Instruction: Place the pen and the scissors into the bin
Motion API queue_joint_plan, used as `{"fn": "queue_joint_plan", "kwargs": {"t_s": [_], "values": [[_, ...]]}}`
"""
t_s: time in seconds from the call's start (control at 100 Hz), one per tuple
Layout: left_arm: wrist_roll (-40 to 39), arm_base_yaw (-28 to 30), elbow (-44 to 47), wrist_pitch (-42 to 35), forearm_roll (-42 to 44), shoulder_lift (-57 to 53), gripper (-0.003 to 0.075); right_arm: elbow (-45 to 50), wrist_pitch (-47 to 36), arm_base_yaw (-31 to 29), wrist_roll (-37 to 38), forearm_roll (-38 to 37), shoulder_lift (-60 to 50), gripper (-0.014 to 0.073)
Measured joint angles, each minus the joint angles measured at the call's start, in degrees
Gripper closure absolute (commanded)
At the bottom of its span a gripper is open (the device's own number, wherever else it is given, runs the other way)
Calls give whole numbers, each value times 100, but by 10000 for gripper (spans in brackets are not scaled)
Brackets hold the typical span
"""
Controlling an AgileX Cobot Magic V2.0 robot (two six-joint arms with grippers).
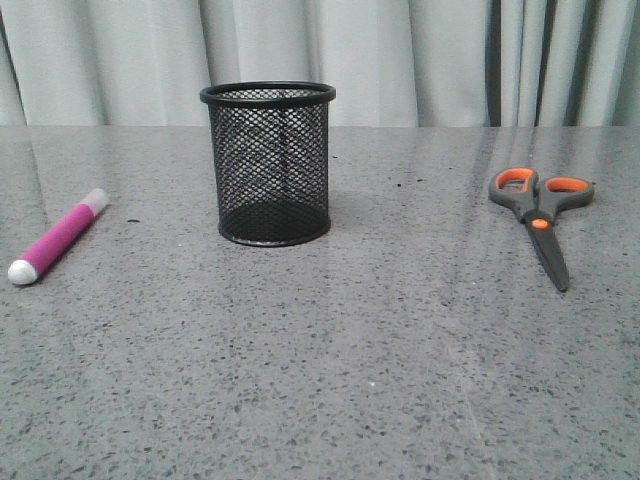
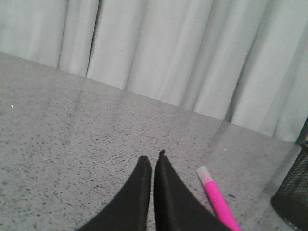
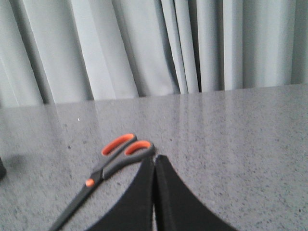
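Neither arm shows in the front view, but each wrist camera finds its own black, tapering fingers pressed together and holding nothing — the left gripper (image 2: pixel 153 161) poised over the speckled grey stone table (image 1: pixel 330 380) just beside the pen (image 1: pixel 58 239), the right gripper (image 3: pixel 154 161) beside the scissors (image 1: pixel 540 213). The bin (image 1: pixel 270 164), a black wire-mesh cylinder with a solid rim, stands upright mid-table between the two. The magenta marker (white rounded end, clear cap) lies flat to its left, and the grey, orange-lined scissors lie closed well to its right — pale pleated curtains (image 1: pixel 400 55) hang behind.
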Motion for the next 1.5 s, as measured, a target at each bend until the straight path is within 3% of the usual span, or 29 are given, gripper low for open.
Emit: {"fn": "queue_joint_plan", "kwargs": {"t_s": [0.24,0.37,0.57,0.8,1.01,1.11,1.26,1.5], "values": [[0,0,0,-4,-1794,0,740,0,-390,0,1039,777,0,658],[0,0,-43,284,-2035,0,740,-175,356,0,1227,860,0,655],[0,0,-813,1242,-1760,320,740,-1139,1737,0,1150,827,421,655],[256,0,-2401,2704,-399,1933,740,-2613,3551,0,726,728,2164,657],[873,0,-3482,3874,-161,3384,739,-3654,4320,0,198,704,3475,653],[1087,0,-3736,4071,-341,3876,739,-3888,4397,0,80,701,3791,567],[1546,0,-3937,4136,-1109,4399,739,-4007,4436,0,-83,856,3962,338],[1706,0,-4041,4098,-1997,5019,739,-4009,4394,0,-107,882,3988,356]]}}
